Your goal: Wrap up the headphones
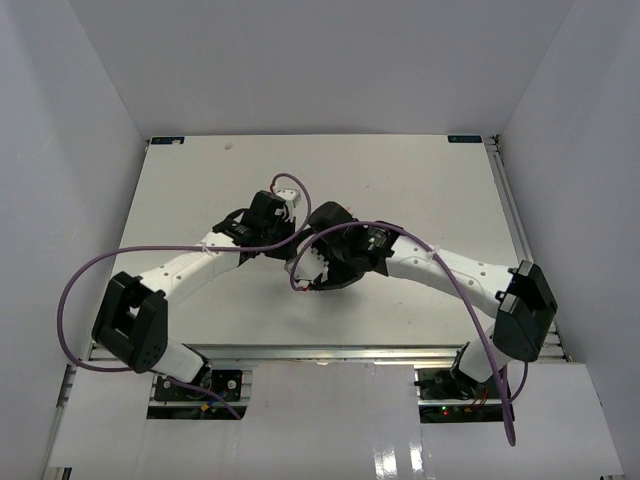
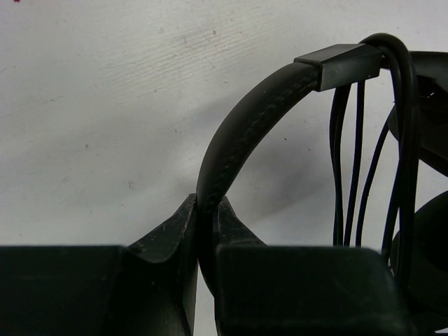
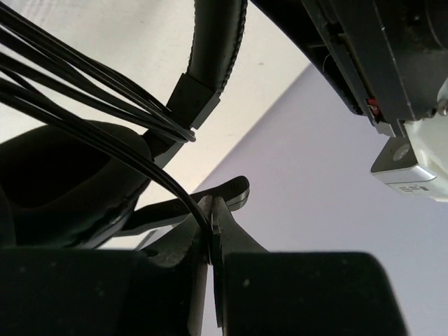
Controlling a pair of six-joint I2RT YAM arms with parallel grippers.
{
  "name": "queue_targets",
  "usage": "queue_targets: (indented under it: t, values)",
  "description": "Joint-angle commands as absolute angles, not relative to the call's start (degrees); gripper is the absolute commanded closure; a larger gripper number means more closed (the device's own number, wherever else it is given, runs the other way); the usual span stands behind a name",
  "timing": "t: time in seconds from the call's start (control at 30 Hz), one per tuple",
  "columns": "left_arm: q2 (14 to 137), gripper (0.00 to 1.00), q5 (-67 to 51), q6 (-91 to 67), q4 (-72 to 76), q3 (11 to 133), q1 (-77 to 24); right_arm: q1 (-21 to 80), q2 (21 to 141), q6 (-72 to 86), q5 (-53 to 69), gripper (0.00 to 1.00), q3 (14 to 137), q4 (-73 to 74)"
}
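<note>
The black headphones [image 1: 325, 218] are held up between both grippers at the table's middle, mostly hidden by the arms in the top view. My left gripper [image 2: 208, 203] is shut on the arched headband [image 2: 238, 133]. Several loops of the thin black cord [image 2: 357, 154] hang from the headband's end, beside an earcup [image 2: 427, 259]. My right gripper [image 3: 212, 203] is shut on one cord strand [image 3: 178, 189]. Above it, in the right wrist view, cord strands [image 3: 84, 91] cross the headband [image 3: 217, 42] near an earcup [image 3: 63, 175]. The plugs are out of view.
The white table [image 1: 400, 180] is enclosed by pale walls on three sides. Thick purple arm cables [image 1: 70, 290] loop out at the left and the right [image 1: 480, 320]. The left arm's wrist [image 3: 392, 70] hangs close beside my right gripper.
</note>
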State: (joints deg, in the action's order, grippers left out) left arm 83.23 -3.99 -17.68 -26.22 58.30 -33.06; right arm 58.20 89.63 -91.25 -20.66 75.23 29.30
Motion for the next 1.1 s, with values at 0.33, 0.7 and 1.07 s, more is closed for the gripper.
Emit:
queue_targets:
  t: [0.33, 0.7, 1.07]
  values:
    - [94.05, 1.00, -4.48, -19.43, -20.12, 61.61, -33.22, 51.51, 97.66, -89.03, -15.03, 0.92, 75.76, 23.03]
    - [95.51, 0.96, -4.47, -20.65, -18.01, 59.67, -33.22, 51.06, 100.24, -88.68, -15.21, 0.84, 74.61, 23.18]
    - [95.36, 0.70, -4.21, -21.36, -18.10, 59.24, -33.22, 51.15, 99.05, -88.68, -15.02, 0.58, 72.86, 25.68]
